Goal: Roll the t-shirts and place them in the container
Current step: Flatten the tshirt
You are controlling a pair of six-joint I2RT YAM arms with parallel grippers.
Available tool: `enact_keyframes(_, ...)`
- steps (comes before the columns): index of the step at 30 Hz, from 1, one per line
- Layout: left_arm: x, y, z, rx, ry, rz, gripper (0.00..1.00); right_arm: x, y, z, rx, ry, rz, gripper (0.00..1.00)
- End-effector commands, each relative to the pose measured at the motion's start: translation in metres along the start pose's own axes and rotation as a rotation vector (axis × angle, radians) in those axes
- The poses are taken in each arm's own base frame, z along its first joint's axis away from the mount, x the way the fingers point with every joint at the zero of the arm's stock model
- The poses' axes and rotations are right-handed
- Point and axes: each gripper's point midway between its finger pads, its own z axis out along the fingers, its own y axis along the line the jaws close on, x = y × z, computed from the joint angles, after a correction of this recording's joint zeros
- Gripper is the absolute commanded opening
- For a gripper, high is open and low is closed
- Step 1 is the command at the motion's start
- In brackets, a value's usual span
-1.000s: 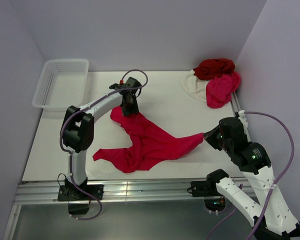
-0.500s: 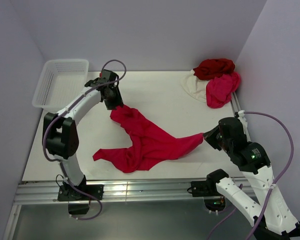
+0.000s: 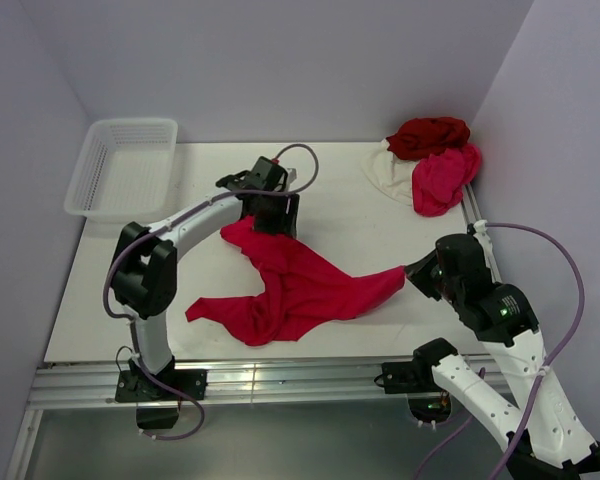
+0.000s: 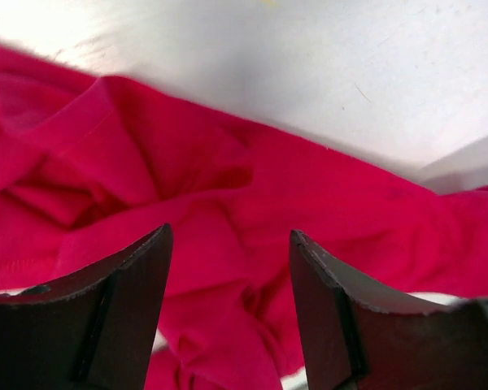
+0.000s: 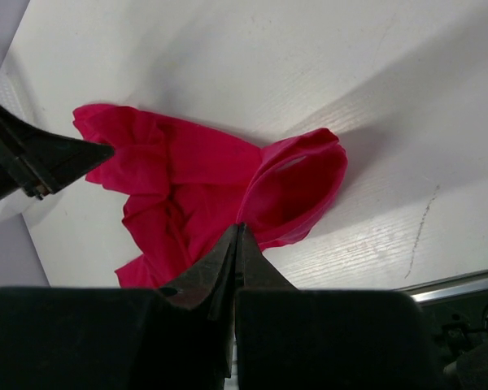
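While the crimson t-shirt [image 3: 300,285] is lying crumpled in the middle of the counter [image 3: 330,195], the left gripper [image 3: 270,224] is hovering over its far corner, jaws standing apart and gripping nothing, with red cloth showing just below them. The right gripper [image 3: 412,272] is pinching the shirt's right tip, its jaws closed on it. The other t-shirts [image 3: 435,160] are sitting heaped in the far right corner.

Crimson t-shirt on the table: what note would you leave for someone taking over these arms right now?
Left gripper: open, over the far end of the crimson t-shirt, gripping nothing.
Right gripper: shut on its right tip.
The shirt lies crumpled on the table, unrolled.
The dark red shirt, pink shirt and cream shirt sit piled in the far right corner.
Nothing rolled yet; all four remain.
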Motion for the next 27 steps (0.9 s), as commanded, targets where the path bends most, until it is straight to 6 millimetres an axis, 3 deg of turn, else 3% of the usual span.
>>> enact_keyframes(1, -0.013, -0.01, 0.01, -0.053, -0.036, 0.151, 0.64, -0.002, 0.007, 0.005, -0.026, -0.01, 0.008, 0.0)
enact_keyframes(11, -0.014, -0.029, 0.037, -0.147, -0.009, 0.328, 0.64, -0.001, 0.008, 0.005, -0.029, -0.004, 0.012, 0.0)
enact_keyframes(23, 0.021, 0.009, 0.072, -0.304, 0.119, 0.36, 0.6, -0.002, 0.008, 0.007, -0.024, -0.007, 0.012, 0.0)
enact_keyframes(24, 0.023, 0.011, 0.075, -0.309, 0.129, 0.361, 0.58, -0.002, 0.008, 0.007, -0.026, -0.006, 0.012, 0.0)
enact_keyframes(27, 0.025, 0.011, 0.079, -0.307, 0.136, 0.358, 0.35, -0.001, 0.008, 0.008, -0.021, -0.003, 0.009, 0.0)
